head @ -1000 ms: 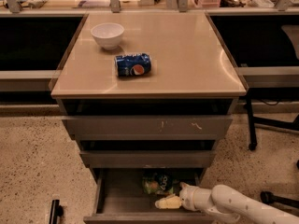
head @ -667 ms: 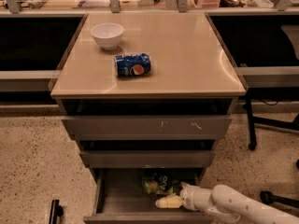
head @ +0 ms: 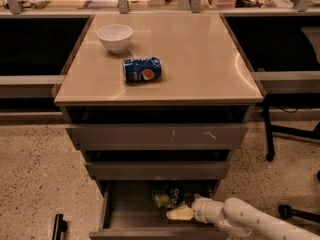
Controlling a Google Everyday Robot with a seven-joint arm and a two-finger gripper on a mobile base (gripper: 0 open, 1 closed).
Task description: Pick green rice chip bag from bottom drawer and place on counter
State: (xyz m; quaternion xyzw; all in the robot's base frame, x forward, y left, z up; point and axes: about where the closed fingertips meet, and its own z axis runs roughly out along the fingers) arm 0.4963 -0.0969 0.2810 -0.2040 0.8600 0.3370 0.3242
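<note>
Plainly, the trouble lies in the cramped space. The claw sits low inside the open bottom drawer, its pale tip just in front of the green rice chip bag, which lies toward the back in the shadow of the middle drawer. The claw is wide open, not gripping the bag; I cannot tell whether the two touch. A light, crinkled bag probably slides rather than stays put, so a push from the front may shove it deeper into the dark corner. A pinch on a loose fold alone may let it slip on the way up. Rising too steeply, the white arm or the bag may knock the middle drawer's front. Up on the table, the Pepsi can lies on its side and may roll if nudged, and a white bowl stands behind it, so the bare right half looks safer.
</note>
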